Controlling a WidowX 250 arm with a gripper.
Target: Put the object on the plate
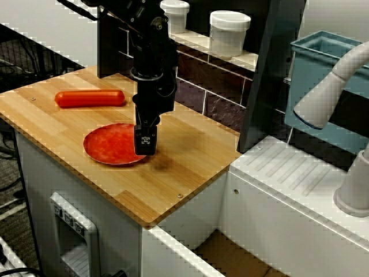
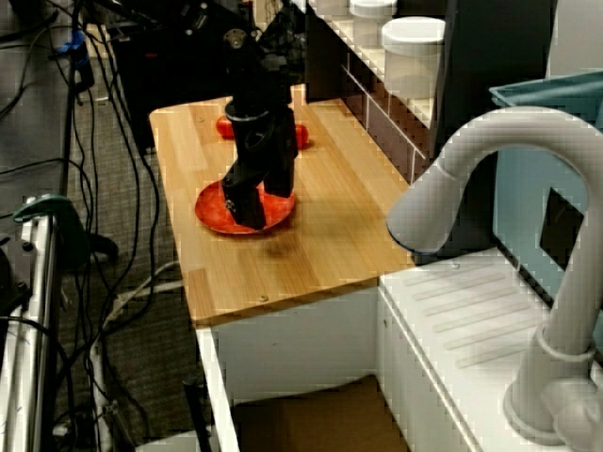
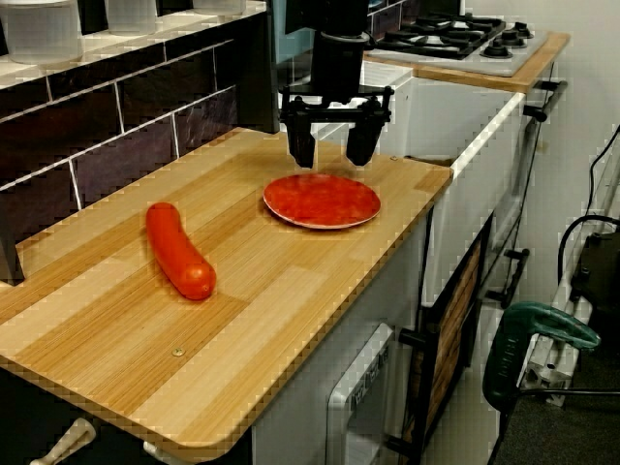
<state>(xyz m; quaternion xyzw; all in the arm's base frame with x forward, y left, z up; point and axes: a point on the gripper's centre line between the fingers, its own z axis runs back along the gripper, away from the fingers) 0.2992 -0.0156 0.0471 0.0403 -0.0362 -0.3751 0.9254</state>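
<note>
Hanging over the flat round red plate (image 3: pixel 322 200), my black two-fingered claw (image 3: pixel 331 150) has its fingers spread and nothing between them. The glossy red-orange sausage-shaped toy (image 3: pixel 178 249) lies on its side on the pale wooden countertop (image 3: pixel 291 291), well apart from the plate and from me, near the dark tiled back wall (image 3: pixel 126 136). So the step in hand, as I judge it, is the reach and the pick, not the drop.

To do it well I should travel across to the sausage, turn my wrist so the fingers straddle its narrow width rather than its length, and come down over its middle so it balances when lifted. It looks smooth and round, so I expect it to roll or squirt out if I pinch off-centre or near an end. Closing low, close to the wood, should give the firmest hold. The white lidded jars (image 1: pixel 229 32) on the shelf sit clear of that path.
</note>
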